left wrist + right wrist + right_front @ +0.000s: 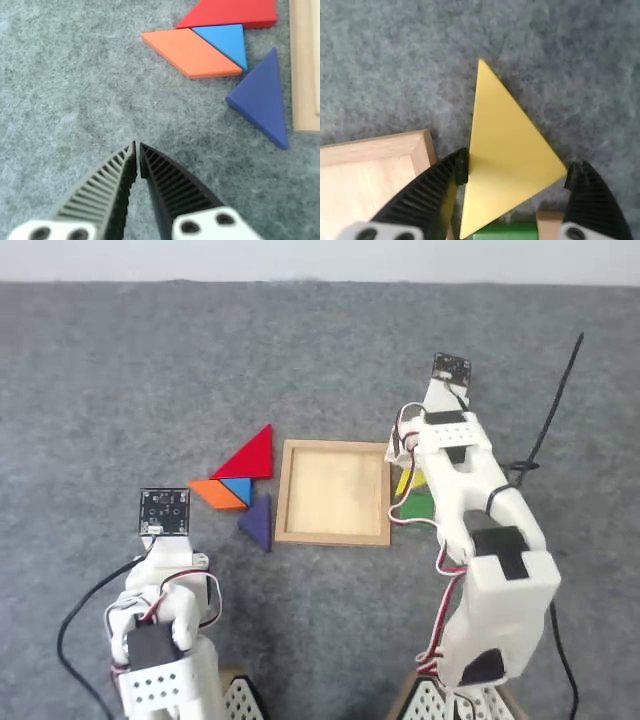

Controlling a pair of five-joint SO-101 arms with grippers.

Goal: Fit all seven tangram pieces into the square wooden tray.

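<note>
Fingers of the left gripper are all but closed, tips a sliver apart with nothing between them, over grey carpet. Beyond the tips lie an orange parallelogram, a small blue triangle touching it, a red triangle touching both, and a purple triangle lying apart from them, its long edge running along the rim of the wooden tray. On the right wrist, the right gripper has its fingers spread wide around a yellow triangle, one tip pressed to an edge and the other at a corner. The triangle's sharp tip points away from the wrist, past the tray's corner, and a green piece shows just beneath it. From above, the carpet covers the whole table up to a pale wall. The tray sits in the middle, with the four coloured pieces on the left arm's side and the yellow and green ones under the right arm on the other side. The red triangle's long edge runs diagonally.
</note>
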